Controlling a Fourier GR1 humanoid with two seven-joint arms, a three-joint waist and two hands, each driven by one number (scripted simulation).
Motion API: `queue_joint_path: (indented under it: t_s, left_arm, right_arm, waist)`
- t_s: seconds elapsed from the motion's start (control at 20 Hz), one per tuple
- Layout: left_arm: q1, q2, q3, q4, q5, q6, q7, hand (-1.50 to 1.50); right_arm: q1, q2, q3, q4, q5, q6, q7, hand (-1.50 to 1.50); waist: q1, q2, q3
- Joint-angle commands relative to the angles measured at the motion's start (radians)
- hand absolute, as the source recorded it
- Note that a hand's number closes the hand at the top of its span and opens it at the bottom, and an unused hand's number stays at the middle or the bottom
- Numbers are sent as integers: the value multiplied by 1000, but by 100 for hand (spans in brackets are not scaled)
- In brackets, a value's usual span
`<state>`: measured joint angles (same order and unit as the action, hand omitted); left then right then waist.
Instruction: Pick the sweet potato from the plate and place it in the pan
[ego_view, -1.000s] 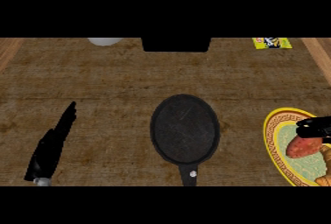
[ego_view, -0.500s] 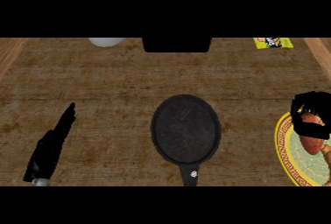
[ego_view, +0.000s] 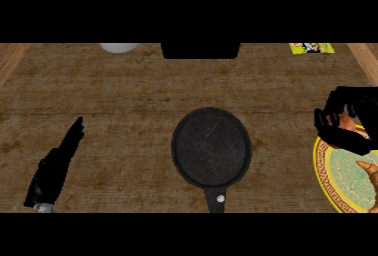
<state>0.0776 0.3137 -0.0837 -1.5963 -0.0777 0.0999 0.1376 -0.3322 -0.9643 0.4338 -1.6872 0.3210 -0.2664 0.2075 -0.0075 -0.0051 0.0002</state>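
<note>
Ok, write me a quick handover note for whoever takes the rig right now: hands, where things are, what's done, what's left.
Right hand: curled over the top edge of the yellow-rimmed round plate, with something orange between its fingers.
Left hand: open, resting at the lower left of the wooden counter.
An orange piece shows on the plate at; it is the croissant, not the sweet potato.
Black round frying pan: centre of counter, nothing in it.
Done: grasp apparently made. Left: carry to the pan, release.
</note>
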Motion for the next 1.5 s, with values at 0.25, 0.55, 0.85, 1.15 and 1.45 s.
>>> queue_joint_path:
  t_s: [0.25, 0.55, 0.85, 1.15, 1.45]
  left_arm:
    - [-13, -5, 2, -26, -26, -19, 31, 0]
    - [-31, -26, 7, -12, -33, -18, 23, 0]
    - [-17, -41, -9, -6, -53, -24, -2, 0]
    - [-15, -70, -21, -23, -67, -11, 11, 0]
    - [-6, -60, -5, -26, -49, -30, -9, 0]
  right_arm:
    - [-189, 276, 46, 5, 23, 132, 106, 150]
    - [-378, 524, 83, 216, 38, 201, 186, 150]
    - [-397, 760, 174, 543, 175, 100, 108, 150]
    - [-504, 858, 226, 779, 248, 192, 55, 150]
    - [-405, 962, 83, 887, -58, 180, 85, -150]
  waist:
    - [24, 7, -1]
    - [29, 9, -1]
    - [37, 13, 0]
    - [42, 13, 0]
    - [55, 16, 1]
